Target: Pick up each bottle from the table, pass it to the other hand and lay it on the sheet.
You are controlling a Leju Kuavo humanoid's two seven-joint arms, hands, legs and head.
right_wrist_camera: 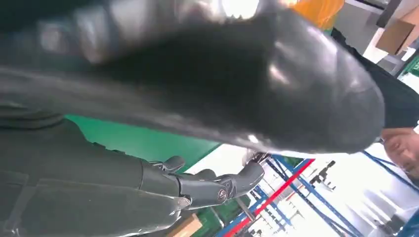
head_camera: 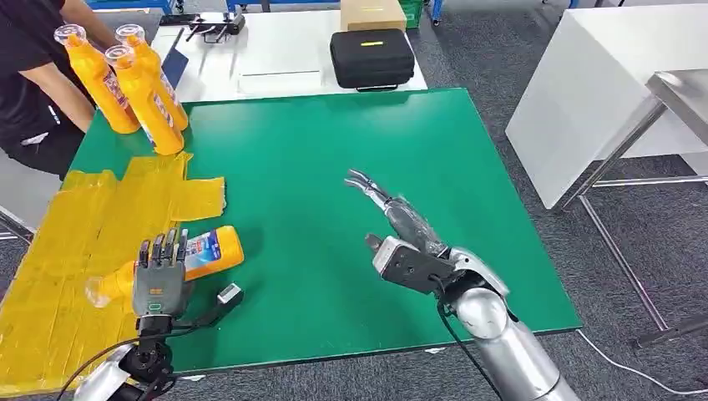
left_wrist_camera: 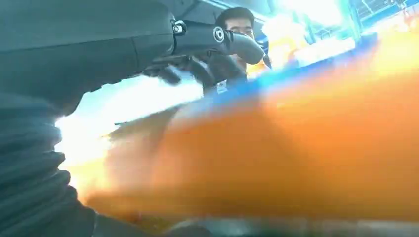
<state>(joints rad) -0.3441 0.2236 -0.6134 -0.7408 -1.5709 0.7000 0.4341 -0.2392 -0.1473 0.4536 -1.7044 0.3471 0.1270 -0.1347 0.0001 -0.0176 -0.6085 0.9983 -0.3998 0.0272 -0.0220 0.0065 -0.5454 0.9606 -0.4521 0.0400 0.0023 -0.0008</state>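
Head view: a green table point(head_camera: 334, 159) with a yellow sheet point(head_camera: 75, 225) at left. The left hand point(head_camera: 160, 271) is open beside an orange bottle point(head_camera: 209, 253) lying at the sheet's edge. The right hand point(head_camera: 401, 230) is spread, empty. Three bottles point(head_camera: 134, 79) stand upper left beside a person point(head_camera: 29, 75); grey carpet point(head_camera: 501, 50) beyond.

Left wrist view: blurred orange bottle point(left_wrist_camera: 296, 148).

Right wrist view: fingers point(right_wrist_camera: 217, 185) apart.

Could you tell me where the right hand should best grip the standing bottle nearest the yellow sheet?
Probably around its mid-body, at the label. The bottle stands upright with two others close behind, so the right hand should come from the open green table side.
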